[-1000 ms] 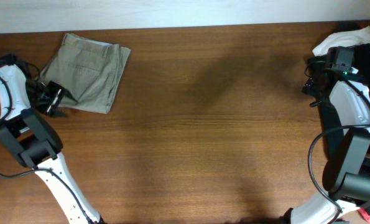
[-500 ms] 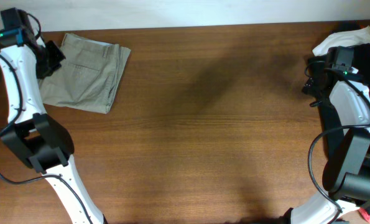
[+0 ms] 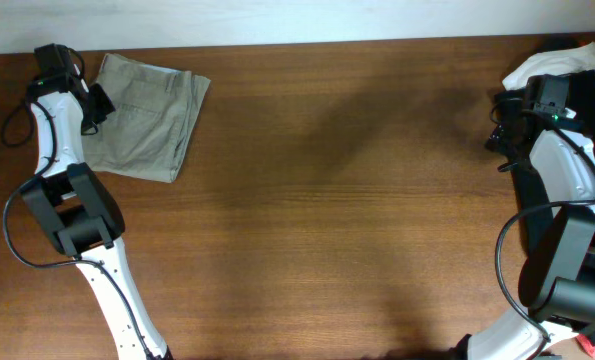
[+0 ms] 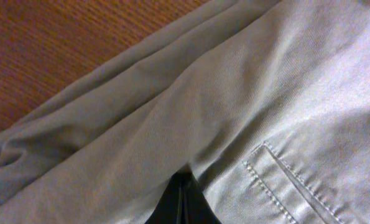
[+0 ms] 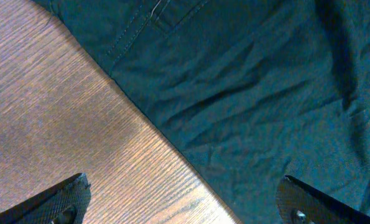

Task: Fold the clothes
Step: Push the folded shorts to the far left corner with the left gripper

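At the far left corner of the brown wooden table [image 3: 327, 220], the pale khaki cotton shorts [image 3: 147, 115] lie as a compact, layered rectangle with a stitched pocket seam [image 4: 278, 186] facing up. The left gripper [image 3: 92, 100] sits at the garment's left edge. In the left wrist view its fingers are pressed together, with the tips hidden under a ridge of cloth, so it cannot be determined whether a layer is pinched. The right gripper [image 5: 185, 205] is spread wide over the dark navy garment [image 5: 247, 93] beside a white cloth [image 3: 547, 65], well apart from the shorts. The fold appears nearly complete. The next move calls for opening the left gripper and closing it again.
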Available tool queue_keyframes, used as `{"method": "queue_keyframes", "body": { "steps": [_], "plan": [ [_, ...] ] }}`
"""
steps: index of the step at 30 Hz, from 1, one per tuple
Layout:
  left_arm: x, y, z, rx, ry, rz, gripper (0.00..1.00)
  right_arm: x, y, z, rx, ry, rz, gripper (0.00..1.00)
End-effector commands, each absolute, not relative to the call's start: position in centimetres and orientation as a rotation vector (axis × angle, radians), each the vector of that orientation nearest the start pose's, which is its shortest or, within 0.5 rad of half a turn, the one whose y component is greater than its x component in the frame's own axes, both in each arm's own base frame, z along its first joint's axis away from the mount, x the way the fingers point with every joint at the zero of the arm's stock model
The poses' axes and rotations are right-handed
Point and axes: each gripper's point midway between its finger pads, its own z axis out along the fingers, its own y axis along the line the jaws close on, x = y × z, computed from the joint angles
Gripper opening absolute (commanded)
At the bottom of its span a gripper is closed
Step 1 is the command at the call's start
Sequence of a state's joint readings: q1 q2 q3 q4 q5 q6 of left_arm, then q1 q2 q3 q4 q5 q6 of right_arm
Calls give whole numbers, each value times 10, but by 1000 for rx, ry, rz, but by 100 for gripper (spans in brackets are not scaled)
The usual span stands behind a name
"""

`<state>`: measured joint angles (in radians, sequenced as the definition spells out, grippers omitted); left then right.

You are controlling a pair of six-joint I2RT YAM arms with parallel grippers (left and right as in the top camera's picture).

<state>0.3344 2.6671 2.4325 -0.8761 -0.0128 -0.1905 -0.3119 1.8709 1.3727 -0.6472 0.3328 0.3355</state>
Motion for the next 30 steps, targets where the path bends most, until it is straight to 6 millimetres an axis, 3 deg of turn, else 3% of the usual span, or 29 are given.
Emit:
{"method": "queue_keyframes", "body": {
  "steps": [1, 10, 14, 16, 18, 19, 21, 23, 26, 30],
  "plan": [
    [572, 231, 8, -734, 2589, 137, 1, 404, -193, 96, 955, 2476, -459, 99],
    [523, 323, 7, -943, 2544, 247, 1, 404, -193, 96, 955, 2476, -459, 99],
    [523, 337, 20, -848, 2546, 283, 2, 404, -193, 96, 955, 2476, -459, 99],
    [544, 329, 55, -792, 2469, 184, 3, 404, -193, 96, 955, 2476, -459, 99],
    [550, 329, 111, -837, 2362, 152, 4, 404, -193, 96, 955, 2476, -459, 98],
    [551, 317, 152, -795, 2319, 85, 4, 404, -193, 96, 955, 2476, -459, 99],
    [545, 282, 199, -718, 2310, -95, 4, 404, -193, 96, 955, 2476, -459, 99],
    [526, 248, 223, -696, 2357, -215, 1, 404, -193, 96, 955, 2476, -459, 99],
    [472, 203, 225, -771, 2558, -285, 1, 404, -193, 96, 955, 2476, -459, 99],
    [437, 184, 241, -796, 2645, -253, 1, 404, -193, 96, 955, 2476, -459, 99]
  ]
}}
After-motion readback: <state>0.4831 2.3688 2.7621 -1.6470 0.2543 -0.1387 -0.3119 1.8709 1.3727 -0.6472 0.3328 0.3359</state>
